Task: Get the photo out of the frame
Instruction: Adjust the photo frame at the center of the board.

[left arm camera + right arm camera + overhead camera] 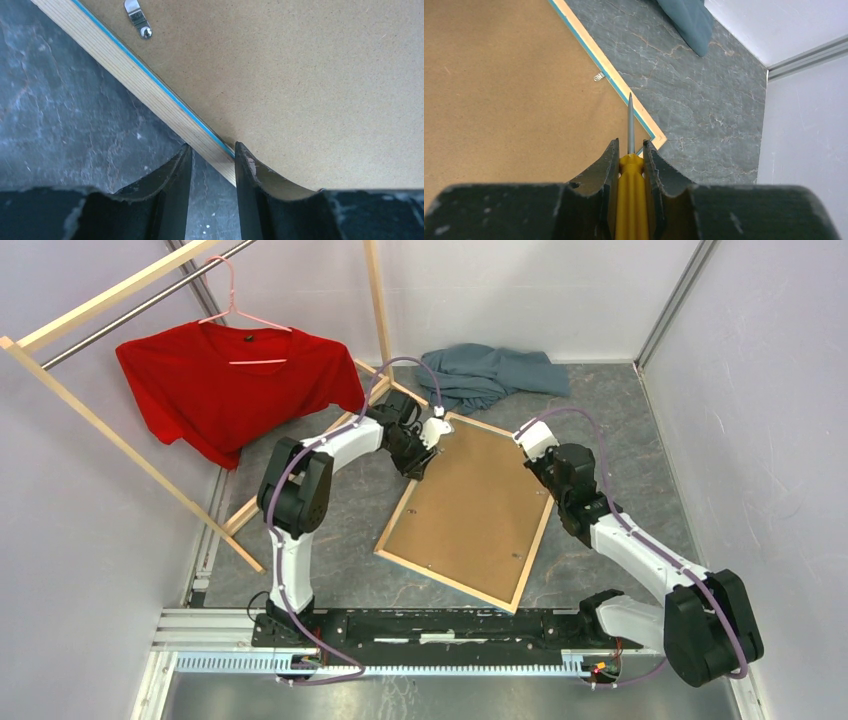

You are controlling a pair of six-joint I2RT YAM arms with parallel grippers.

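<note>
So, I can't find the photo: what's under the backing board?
Only the frame rim shows around the board, with a metal clip on it. Whatever lies beneath, photo included, is covered.

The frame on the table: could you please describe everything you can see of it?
The frame lies back up and askew on the dark table, a thin rectangle of pale wood with a blue line along its inner edge. A brown backing board fills it, with small metal clips at its rim. The open left pincer straddles its left rail; contact is unclear.
</note>
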